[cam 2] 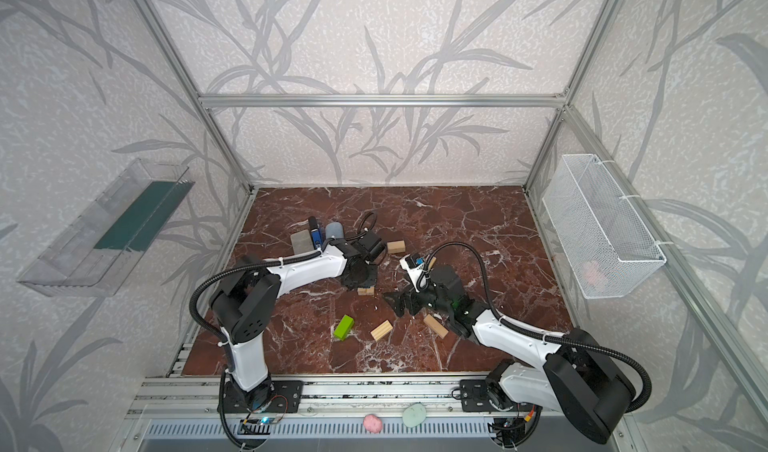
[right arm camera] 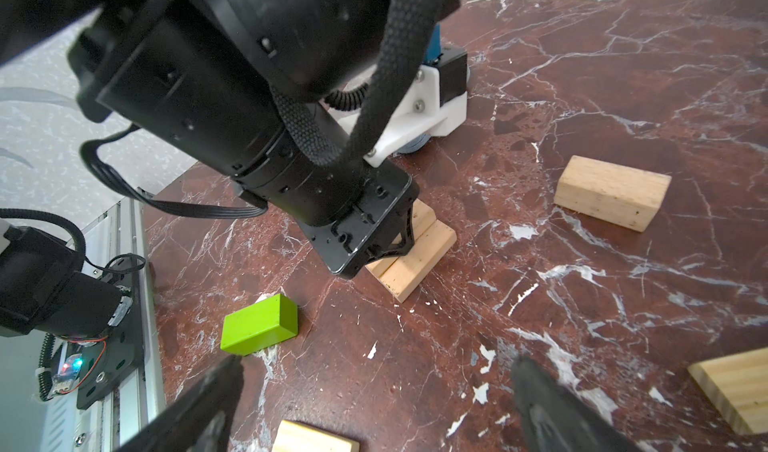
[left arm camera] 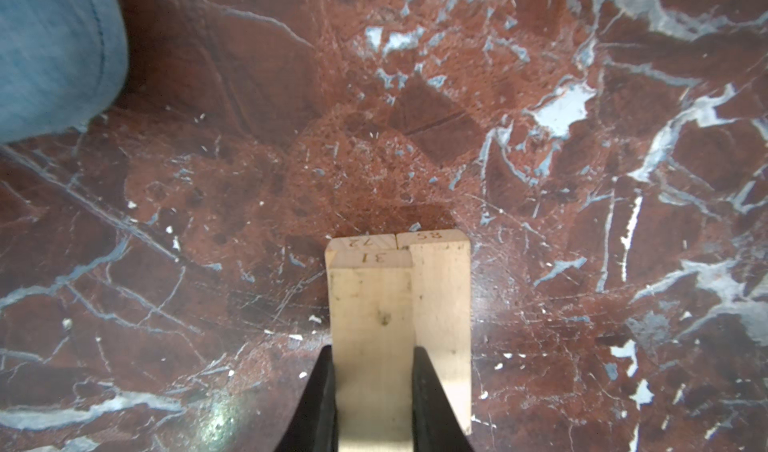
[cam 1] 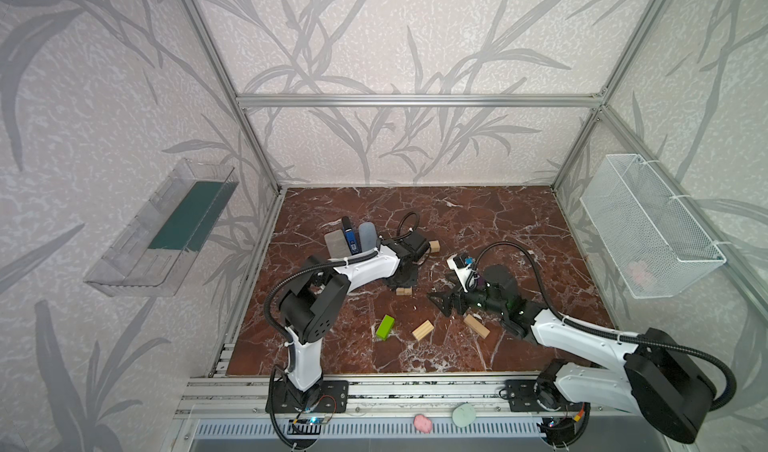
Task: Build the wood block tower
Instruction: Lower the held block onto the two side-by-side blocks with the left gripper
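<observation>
My left gripper (cam 1: 401, 281) is shut on a tan wood block (left arm camera: 374, 325). That block lies on two tan blocks set side by side (left arm camera: 442, 304) on the marble floor, a low start of the tower (right arm camera: 415, 254). My right gripper (right arm camera: 378, 366) hangs open just right of it, low over bare floor, with nothing between its fingers. A lime-green block (cam 1: 385, 327) lies in front, also seen in the right wrist view (right arm camera: 259, 324). Loose tan blocks (cam 1: 476, 326) lie at the front middle (cam 1: 423, 330), under the right arm and behind the left gripper (cam 1: 434, 246).
Grey and blue oblong cases (cam 1: 336, 242) (cam 1: 368, 235) stand behind the left arm. A clear bin (cam 1: 166, 229) hangs on the left wall, a white mesh basket (cam 1: 652, 229) on the right. Pink (cam 1: 423, 423) and green (cam 1: 464, 414) lumps lie on the front rail.
</observation>
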Tool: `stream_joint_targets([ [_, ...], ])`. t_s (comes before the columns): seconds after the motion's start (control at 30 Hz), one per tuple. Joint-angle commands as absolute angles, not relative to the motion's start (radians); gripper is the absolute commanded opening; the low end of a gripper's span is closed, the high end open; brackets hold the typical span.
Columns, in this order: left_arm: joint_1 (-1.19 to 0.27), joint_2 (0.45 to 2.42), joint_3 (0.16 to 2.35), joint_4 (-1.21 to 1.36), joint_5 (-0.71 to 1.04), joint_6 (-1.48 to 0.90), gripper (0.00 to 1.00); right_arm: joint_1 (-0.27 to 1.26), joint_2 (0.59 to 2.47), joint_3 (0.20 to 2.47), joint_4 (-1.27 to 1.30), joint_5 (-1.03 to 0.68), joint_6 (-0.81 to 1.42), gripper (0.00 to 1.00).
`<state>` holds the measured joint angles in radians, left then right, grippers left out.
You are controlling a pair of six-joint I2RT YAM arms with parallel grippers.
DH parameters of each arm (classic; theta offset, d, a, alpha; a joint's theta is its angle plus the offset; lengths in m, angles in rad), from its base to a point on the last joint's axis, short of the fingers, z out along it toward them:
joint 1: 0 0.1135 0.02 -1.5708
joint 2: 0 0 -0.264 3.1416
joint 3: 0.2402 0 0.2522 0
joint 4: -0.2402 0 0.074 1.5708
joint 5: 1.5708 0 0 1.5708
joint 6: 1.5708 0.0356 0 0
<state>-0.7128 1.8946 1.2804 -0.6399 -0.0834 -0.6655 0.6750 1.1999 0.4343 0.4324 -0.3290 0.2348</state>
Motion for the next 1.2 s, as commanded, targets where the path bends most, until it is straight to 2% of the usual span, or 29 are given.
stream_joint_targets([
  [0.0, -0.716, 1.915, 1.308, -0.660, -0.114, -0.683, 0.11, 0.672, 1.180, 0.427, 0.429, -0.320, 0.224, 0.99],
  [0.27, -0.716, 1.914, 1.308, -0.662, -0.117, -0.683, 0.17, 0.672, 1.178, 0.426, 0.428, -0.318, 0.224, 0.99],
  [0.93, -0.717, 1.888, 1.275, -0.673, -0.126, -0.690, 0.17, 0.673, 1.177, 0.427, 0.426, -0.316, 0.224, 0.99],
  [1.17, -0.717, 1.875, 1.265, -0.672, -0.132, -0.693, 0.24, 0.672, 1.175, 0.427, 0.426, -0.316, 0.224, 0.99],
])
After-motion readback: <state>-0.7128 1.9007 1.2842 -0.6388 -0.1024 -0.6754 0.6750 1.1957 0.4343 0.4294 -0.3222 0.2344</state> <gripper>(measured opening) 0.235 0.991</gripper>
